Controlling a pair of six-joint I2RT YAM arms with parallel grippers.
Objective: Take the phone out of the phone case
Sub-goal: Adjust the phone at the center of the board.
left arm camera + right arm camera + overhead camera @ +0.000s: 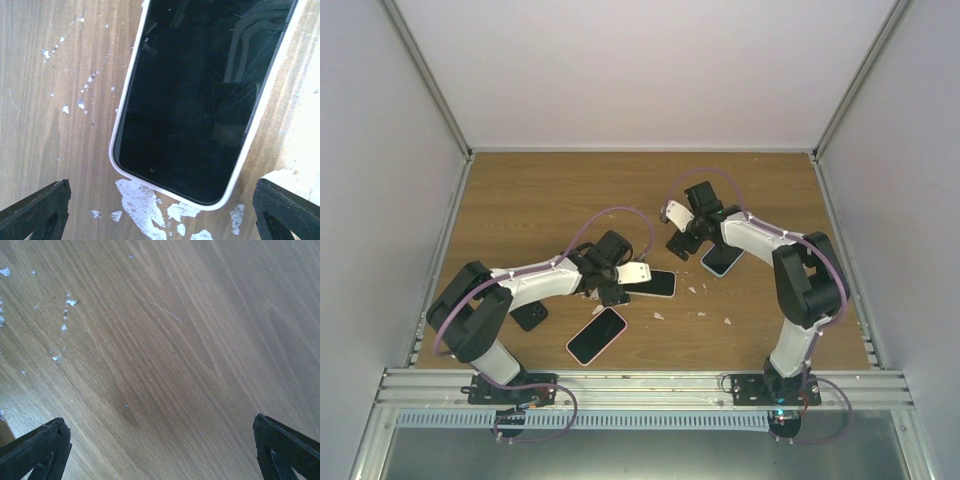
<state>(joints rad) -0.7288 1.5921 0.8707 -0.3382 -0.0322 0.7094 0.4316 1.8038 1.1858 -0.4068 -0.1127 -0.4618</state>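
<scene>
Our left tool [160, 215] hung apart above the cased phone [200, 100]; our right tool [160, 450] hung apart over the desk [175, 365].

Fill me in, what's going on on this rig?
Nothing is held. The left tool, open, hangs above a phone that sits in its white case, not yet removed. The right tool, also open, is over bare table, beside a second phone. A third phone lies nearer the bases.
</scene>
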